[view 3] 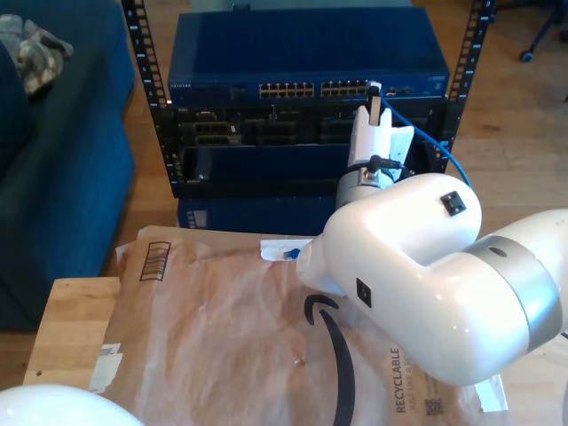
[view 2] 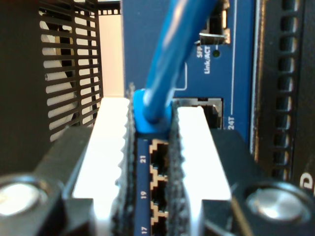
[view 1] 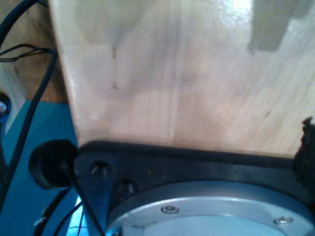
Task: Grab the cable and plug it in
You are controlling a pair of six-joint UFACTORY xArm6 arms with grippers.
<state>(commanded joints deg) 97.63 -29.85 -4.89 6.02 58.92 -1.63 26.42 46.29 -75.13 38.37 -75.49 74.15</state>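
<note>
My second gripper [view 2: 153,147] with white ribbed jaws clamped on the glossy blue cable [view 2: 170,59] plug, blue switch [view 3: 306,58] ports behind, my first gripper's jaw state untellable over pale wood bench [view 1: 187,73]

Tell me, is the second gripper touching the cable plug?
Touching. In the second wrist view, my second gripper has its white fingers pressed against both sides of the blue plug at the switch.
</note>
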